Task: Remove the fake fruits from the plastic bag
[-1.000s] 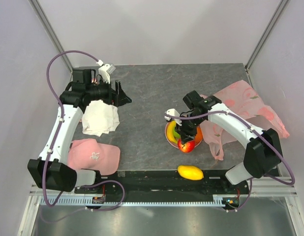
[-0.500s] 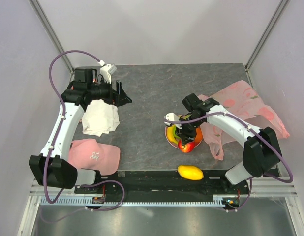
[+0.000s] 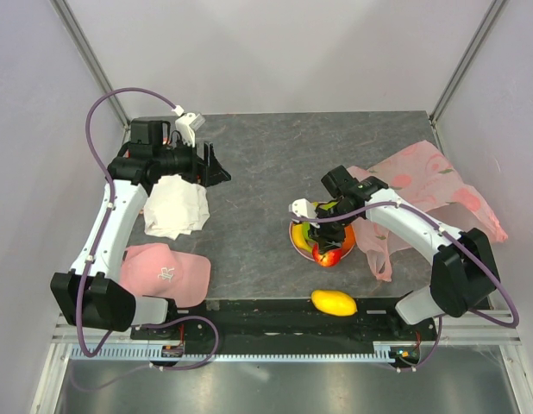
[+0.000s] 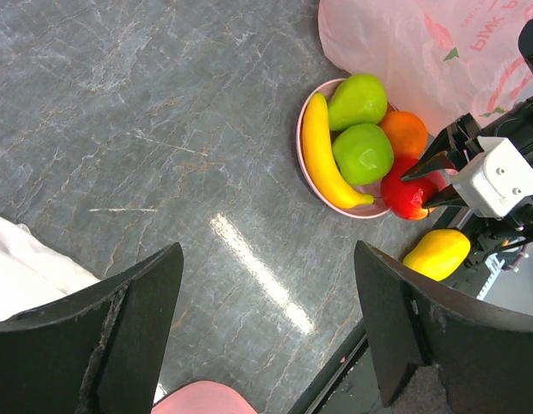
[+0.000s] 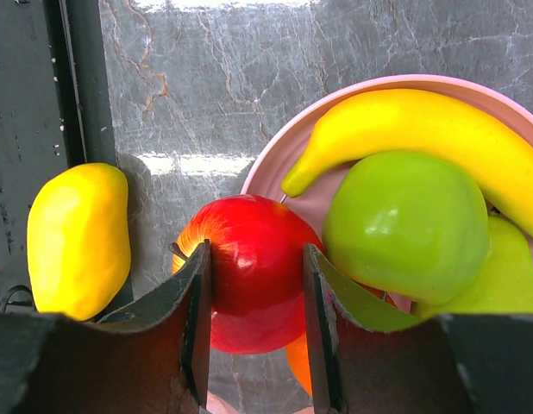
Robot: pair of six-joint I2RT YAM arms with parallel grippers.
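**A:** What does your right claw have?

**B:** My right claw [image 5: 255,259] points down, about half closed. One finger presses each flank of the red apple [image 5: 253,293], so I have hold of it and of nothing else.

**A:** And just around it?

**B:** The apple sits at the near rim of the pink plate [image 5: 279,159], partly out over the edge. Just past my fingers is a green apple [image 5: 404,224], then the banana [image 5: 422,129] curving along the far rim. A second green fruit [image 5: 512,267] is at the side. The orange [image 5: 294,362] is tucked against the red apple. On the other side of the claw, off the plate, the mango [image 5: 77,237] lies on the dark strip at the table's [image 3: 266,155] near edge, its long axis along that edge.

**A:** Where is the bag?

**B:** The plastic bag [image 3: 422,177] is to the right of the claw, beyond the plate, slumped flat. I see no bulge in it, so I judge it nearly empty, but I cannot be sure.

**A:** What does the next move hang on?

**B:** The apple is on the rim side of the plate, not over its middle. Let go here, it could roll off toward the mango, I judge. I would ease it toward the green apple before letting go. My left claw [image 4: 268,259] is wide open and empty, well away to the left by a white cloth [image 3: 174,207]. So the right arm is nearer to both plate and bag.
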